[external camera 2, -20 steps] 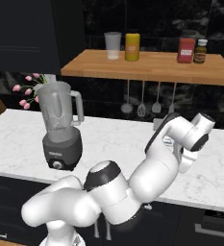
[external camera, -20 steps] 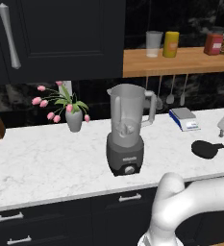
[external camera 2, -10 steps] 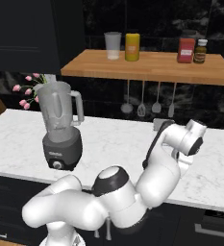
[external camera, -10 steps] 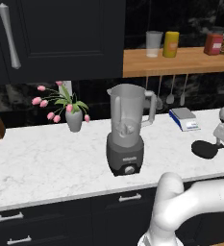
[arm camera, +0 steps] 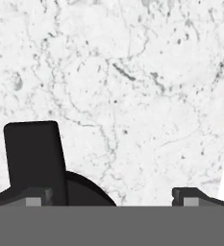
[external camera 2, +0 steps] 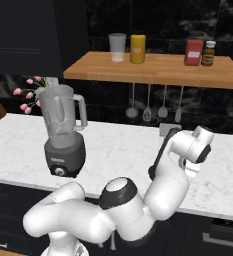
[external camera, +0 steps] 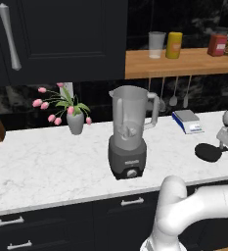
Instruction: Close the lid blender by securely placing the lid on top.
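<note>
Jaws spread over lid (external camera: 208, 152) — flat black disc, tabbed.

- The counter (external camera: 47, 162) under my arm looks like white marble with grey veins, smooth and a little shiny.
- The lid (external camera: 208, 152) is black and matt, like plastic or rubber.
- The blender (external camera: 129, 131) has a translucent grey jar, smooth like plastic or glass, on a dark grey matt base.
- The shelf (external camera 2: 153, 70) is light brown wood with a smooth finish.
- The cabinet handles (external camera: 10, 37) look like brushed metal.
- The vase (external camera: 75, 122) is pale grey and matt.
- My finger tips (arm camera: 34, 161) are dark and matt.
- The kitchen scale (external camera: 188, 120) has a smooth, pale top.
</note>
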Available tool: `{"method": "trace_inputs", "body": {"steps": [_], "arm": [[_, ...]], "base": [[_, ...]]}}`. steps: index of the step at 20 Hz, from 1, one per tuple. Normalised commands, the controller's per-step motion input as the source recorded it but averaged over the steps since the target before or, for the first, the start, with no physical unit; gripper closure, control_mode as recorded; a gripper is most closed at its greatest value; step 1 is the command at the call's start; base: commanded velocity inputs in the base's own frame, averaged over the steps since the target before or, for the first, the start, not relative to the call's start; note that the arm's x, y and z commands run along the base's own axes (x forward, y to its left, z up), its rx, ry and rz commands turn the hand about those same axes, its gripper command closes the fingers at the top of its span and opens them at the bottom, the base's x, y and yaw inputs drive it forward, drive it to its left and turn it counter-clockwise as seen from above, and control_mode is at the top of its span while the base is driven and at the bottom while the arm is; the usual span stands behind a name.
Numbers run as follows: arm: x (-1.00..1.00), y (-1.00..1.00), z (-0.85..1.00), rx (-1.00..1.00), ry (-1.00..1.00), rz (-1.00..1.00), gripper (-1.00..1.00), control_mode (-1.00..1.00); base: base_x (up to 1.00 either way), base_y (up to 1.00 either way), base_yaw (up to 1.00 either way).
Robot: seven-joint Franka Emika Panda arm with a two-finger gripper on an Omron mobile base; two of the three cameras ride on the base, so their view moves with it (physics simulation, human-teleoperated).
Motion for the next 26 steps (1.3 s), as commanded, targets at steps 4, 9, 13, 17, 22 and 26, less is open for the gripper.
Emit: {"method": "trace_inputs", "body": {"steps": [4,9,13,17,22,26], "arm": [[0.0,0.0,0.08,0.0,-0.23,-0.02,-1.0,-1.0],[0.13,0.0,0.01,-0.04,-0.13,0.0,-1.0,-1.0],[0.21,0.0,-0.01,-0.05,0.0,0.0,-1.0,-1.0],[0.29,0.0,0.0,-0.03,0.0,0.0,-1.0,-1.0],[0.12,-0.05,-0.06,-0.02,0.0,0.0,-1.0,-1.0],[0.0,-0.04,-0.25,-0.04,0.0,0.0,-1.0,-1.0]], "base": [[0.0,0.0,0.0],[0.0,0.0,0.0],[0.0,0.0,0.0],[0.0,0.0,0.0],[0.0,0.0,0.0],[0.0,0.0,0.0]]}}
